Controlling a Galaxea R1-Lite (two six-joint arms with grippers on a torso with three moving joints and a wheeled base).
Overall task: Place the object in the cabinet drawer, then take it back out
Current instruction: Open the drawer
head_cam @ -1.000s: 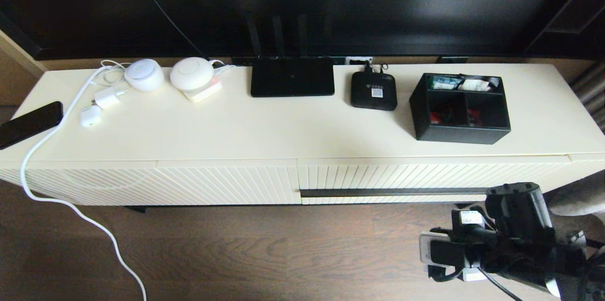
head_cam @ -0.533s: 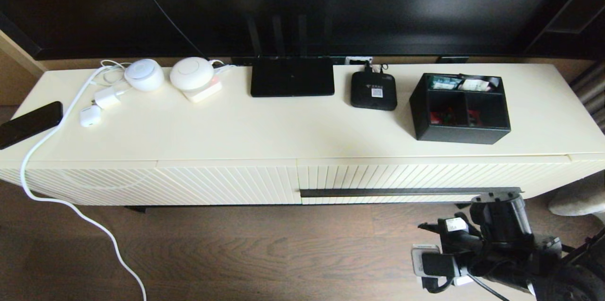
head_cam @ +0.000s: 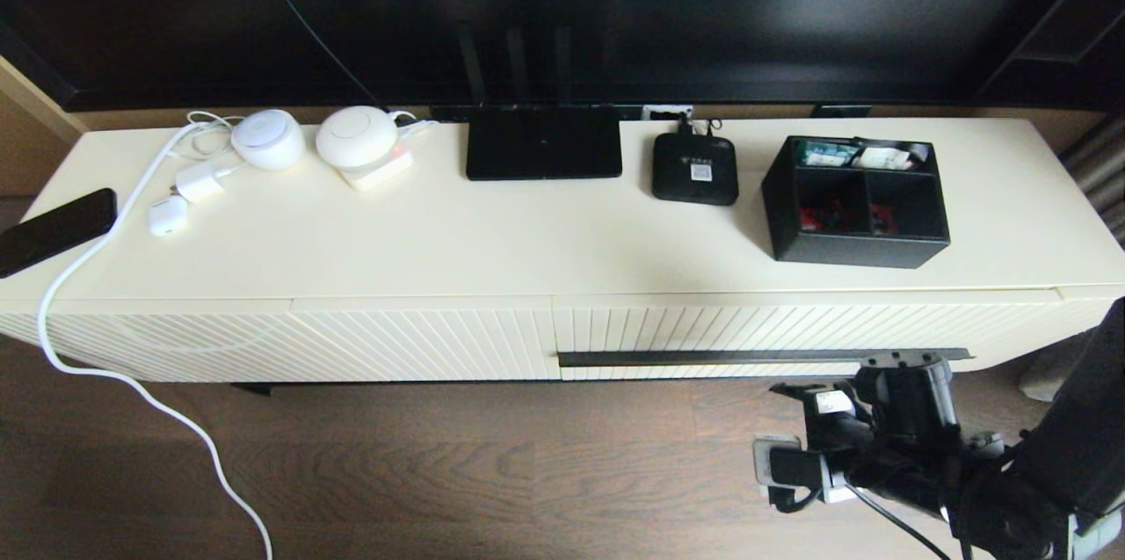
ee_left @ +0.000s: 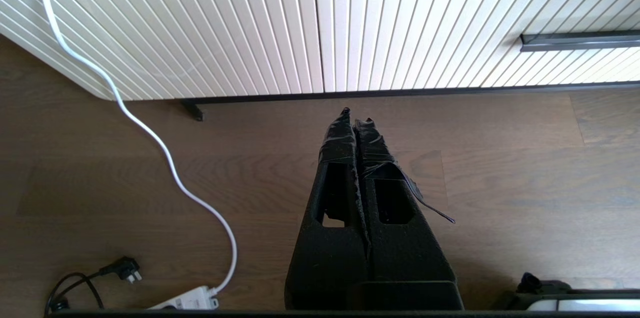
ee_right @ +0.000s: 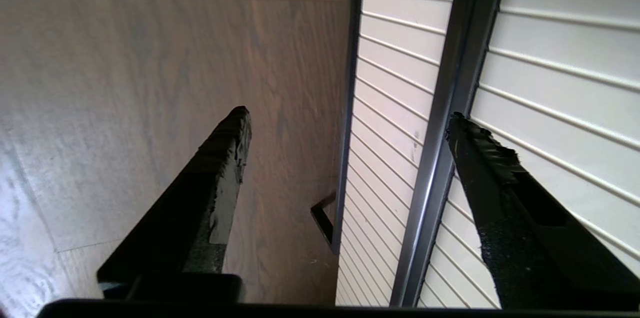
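Note:
The black organizer box (head_cam: 857, 201), with red and white items inside, sits on the right of the cabinet top. Below it the cabinet drawer (head_cam: 747, 324) with the vertically ribbed front is closed, its dark bar handle (head_cam: 738, 358) running across it. My right gripper (head_cam: 903, 361) is open in front of the handle's middle. In the right wrist view the handle (ee_right: 440, 133) runs between the fingers of this gripper (ee_right: 348, 117), close to one fingertip (ee_right: 475, 143). My left gripper (ee_left: 355, 116) is shut and empty, high over the floor in front of the cabinet, and out of the head view.
A flat black router (head_cam: 543, 142), a small black set-top box (head_cam: 694, 169), white devices (head_cam: 356, 138) and a phone (head_cam: 53, 230) lie on the cabinet top. A white cable (head_cam: 114, 375) hangs over the diagonally ribbed front (head_cam: 352, 340) to a power strip (ee_left: 185, 302) on the wood floor.
My right arm has shifted left and lower in the head view, bringing its gripper in front of the middle of the drawer handle. The box and the drawer have not moved.

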